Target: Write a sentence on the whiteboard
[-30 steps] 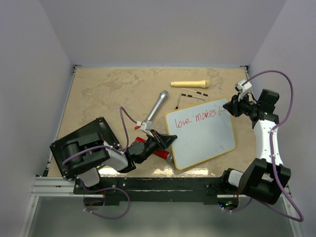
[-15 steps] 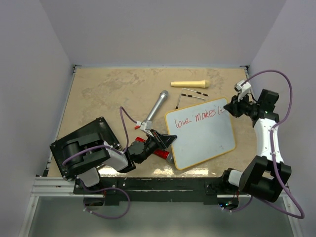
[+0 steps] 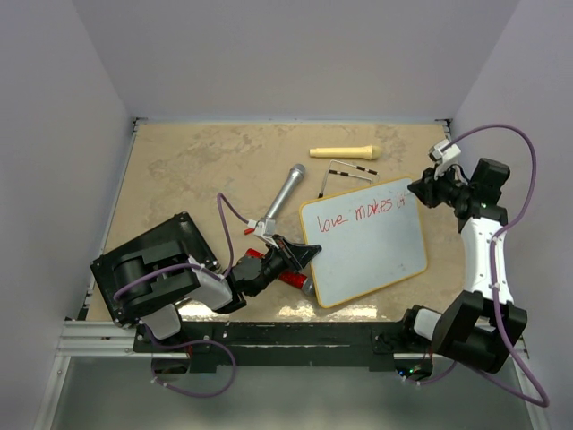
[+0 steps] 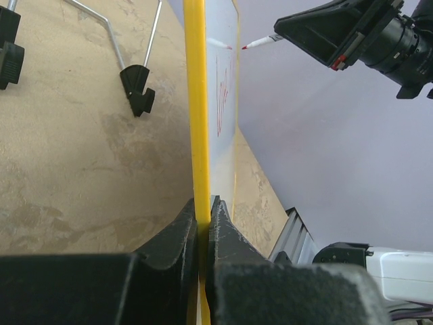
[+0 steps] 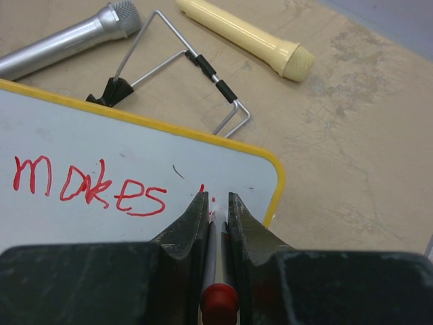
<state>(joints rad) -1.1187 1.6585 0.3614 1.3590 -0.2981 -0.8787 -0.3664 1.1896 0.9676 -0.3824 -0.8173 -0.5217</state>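
The left gripper (image 4: 203,206) pinches the edge of the board (image 3: 376,260) tight between its fingers, so it cannot slide; the right gripper (image 5: 216,198) squeezes the pen (image 5: 214,247), tip at the board just past its fingers; the words (image 5: 88,186) end beside them, so the next letter goes there.

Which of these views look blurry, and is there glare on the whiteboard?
Top external: sharp, evenly lit, no glare on the whiteboard, a bright patch on the table by its near edge. Left wrist: the left hand is soft. Right wrist: the sentence is crisp, the right hand dark.
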